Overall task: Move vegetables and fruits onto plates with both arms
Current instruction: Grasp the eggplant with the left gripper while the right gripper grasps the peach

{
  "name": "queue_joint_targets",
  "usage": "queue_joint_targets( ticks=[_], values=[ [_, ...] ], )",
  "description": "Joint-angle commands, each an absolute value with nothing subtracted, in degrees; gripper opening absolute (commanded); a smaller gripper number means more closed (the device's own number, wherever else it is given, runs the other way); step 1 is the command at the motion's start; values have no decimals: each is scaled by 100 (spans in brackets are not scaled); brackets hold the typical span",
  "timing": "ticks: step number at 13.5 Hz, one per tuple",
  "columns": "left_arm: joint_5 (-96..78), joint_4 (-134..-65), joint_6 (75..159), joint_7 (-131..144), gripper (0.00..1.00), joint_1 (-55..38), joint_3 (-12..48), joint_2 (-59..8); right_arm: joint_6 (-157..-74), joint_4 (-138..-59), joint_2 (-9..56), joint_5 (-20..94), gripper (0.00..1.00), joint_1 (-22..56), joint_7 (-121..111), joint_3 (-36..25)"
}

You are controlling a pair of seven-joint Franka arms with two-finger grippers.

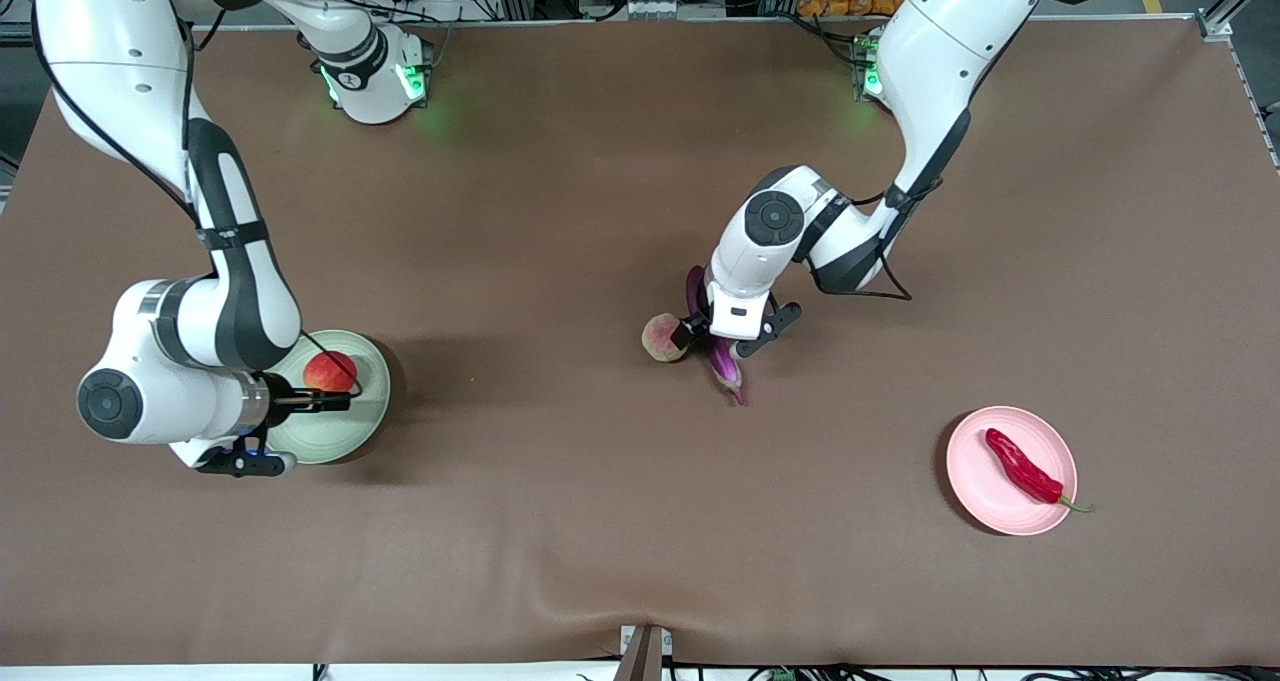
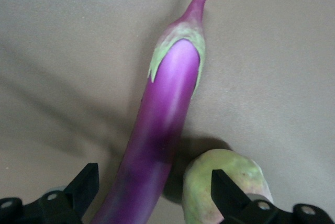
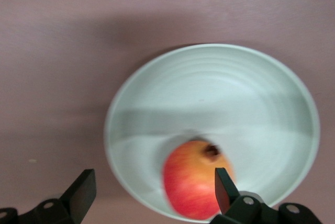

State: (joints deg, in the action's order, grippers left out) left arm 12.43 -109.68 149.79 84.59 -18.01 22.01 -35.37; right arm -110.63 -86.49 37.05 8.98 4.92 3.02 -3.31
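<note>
The red-orange pomegranate lies in the pale green plate at the right arm's end; it also shows in the right wrist view in the plate. My right gripper is open and empty just over that plate, one finger beside the fruit. The purple eggplant lies mid-table with the pale peach beside it. My left gripper is open, low over them, its fingers either side of the eggplant. The red chili lies on the pink plate.
The brown table cover is bare along the edge nearest the front camera. A small bracket sits at that edge. The arm bases stand along the table's edge farthest from the front camera.
</note>
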Motion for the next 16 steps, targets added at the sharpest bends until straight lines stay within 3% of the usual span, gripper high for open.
queue_joint_targets(
  ticks=[1,8,9,10,13,14,16],
  values=[
    [1458,-11259,15047,8499,96,-1784,2180,-3384,-10908,-8482,3621,1046,100,676,859,-316],
    [1485,-11171,16074,8569,92,-1802,2118,-3885,-10863,-8332,3630,1397,100,1309,2538,-308],
    [1485,-11171,16075,8569,87,-1802,2118,-3885,-10855,-8280,3621,1441,100,1388,2784,-299],
    [1494,-11197,16075,8569,80,-1784,2118,-3876,-10820,-8192,3621,1441,100,1458,2978,-299],
    [1503,-11285,16058,8561,15,-1767,2118,-3832,-10582,-7963,3621,1572,100,1608,3479,-299],
    [1503,-11329,16058,8569,0,-1767,2118,-3780,-10582,-7954,3621,1791,100,1713,3785,-299],
    [1503,-11355,15962,8727,0,-1749,2118,-3561,-10573,-7875,3612,1907,100,1898,4217,-299]
  ],
)
